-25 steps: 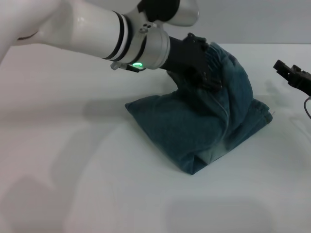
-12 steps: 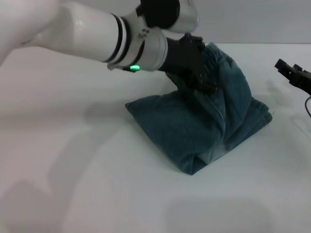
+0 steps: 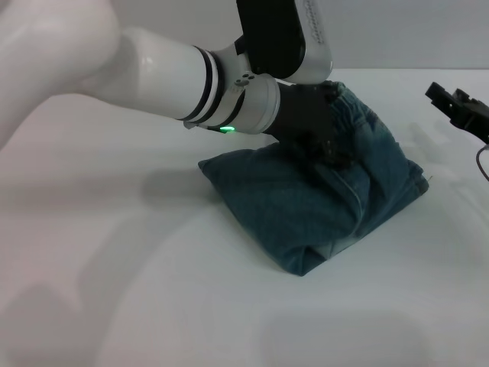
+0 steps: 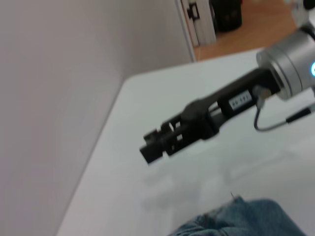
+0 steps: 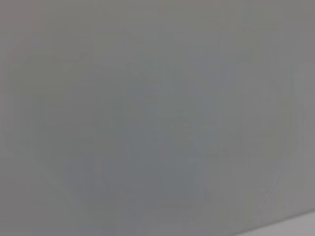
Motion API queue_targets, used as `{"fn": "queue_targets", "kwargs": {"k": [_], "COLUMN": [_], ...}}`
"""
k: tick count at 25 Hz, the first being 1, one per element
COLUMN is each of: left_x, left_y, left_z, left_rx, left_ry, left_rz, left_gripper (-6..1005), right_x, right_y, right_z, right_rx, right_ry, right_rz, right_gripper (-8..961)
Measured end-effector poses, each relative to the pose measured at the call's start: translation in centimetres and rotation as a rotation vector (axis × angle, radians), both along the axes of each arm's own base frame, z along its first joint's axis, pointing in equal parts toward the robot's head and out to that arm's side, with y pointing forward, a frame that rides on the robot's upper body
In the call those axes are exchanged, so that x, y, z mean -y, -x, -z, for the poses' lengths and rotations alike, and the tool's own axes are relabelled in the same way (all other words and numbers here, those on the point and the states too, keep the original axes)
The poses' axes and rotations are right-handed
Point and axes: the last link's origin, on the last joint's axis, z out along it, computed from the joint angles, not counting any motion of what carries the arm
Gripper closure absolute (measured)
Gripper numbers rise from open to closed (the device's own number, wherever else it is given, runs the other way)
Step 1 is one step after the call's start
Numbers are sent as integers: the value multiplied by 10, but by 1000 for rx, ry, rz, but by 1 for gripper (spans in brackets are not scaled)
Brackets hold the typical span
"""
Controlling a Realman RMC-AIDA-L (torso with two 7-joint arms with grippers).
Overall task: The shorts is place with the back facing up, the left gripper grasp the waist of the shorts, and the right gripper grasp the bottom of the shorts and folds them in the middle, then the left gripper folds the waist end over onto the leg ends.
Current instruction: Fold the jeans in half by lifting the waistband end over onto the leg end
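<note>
Right now, near to far as I read it from my station:

Table: I see bare white surface nearest me; the shorts lie past it, a little right of centre.

Shorts: I see faded blue denim already doubled into a thick bundle, its near corner pointing toward me and its long axis running from near-left to far-right. The far end is lifted and draped over itself, so I judge the second fold to be under way.

Left gripper: it sits on the raised far part of the shorts, apparently pinching a fold of denim, though cloth hides the fingertips. The waist is not clearly visible to me.

Key relation: the flat lower layer lies nearer me and mostly to the left of the left gripper, so I judge the held end must travel that way and down.

Right gripper: it hovers off the cloth at the far right, well apart; I cannot tell how its jaws stand. The left wrist view shows it above bare table.
</note>
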Motion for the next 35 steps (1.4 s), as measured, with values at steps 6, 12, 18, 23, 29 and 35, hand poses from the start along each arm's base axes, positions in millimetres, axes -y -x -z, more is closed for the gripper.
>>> {"fn": "queue_targets", "kwargs": {"k": [6,12,18,23,29,35], "left_x": [-2,0,-8,-17,-25,-26], "left_y": [-13,-8,-2,1,3,3], "left_z": [-14,-7,-10,-18,-28,-29], "left_rx": [61,32,39,63,86,88], "left_ry": [-66,-62,-104,-168,-204,-209], "left_rz": [37,44,25,9,-15,-17], "left_gripper": [186,186,186,186,186,187], "right_x": [-1,2,15,27,42,53], "right_y": [6,15,32,33,23,22], "right_z": [-1,2,12,16,15,17], "right_rx": [4,4,-16,-26,-34,-38], "right_ry": [-6,21,93,122,129,158], "right_rz": [-40,-106,-249,-287,-286,-316], "right_gripper": [443,445,446,448,449,451]}}
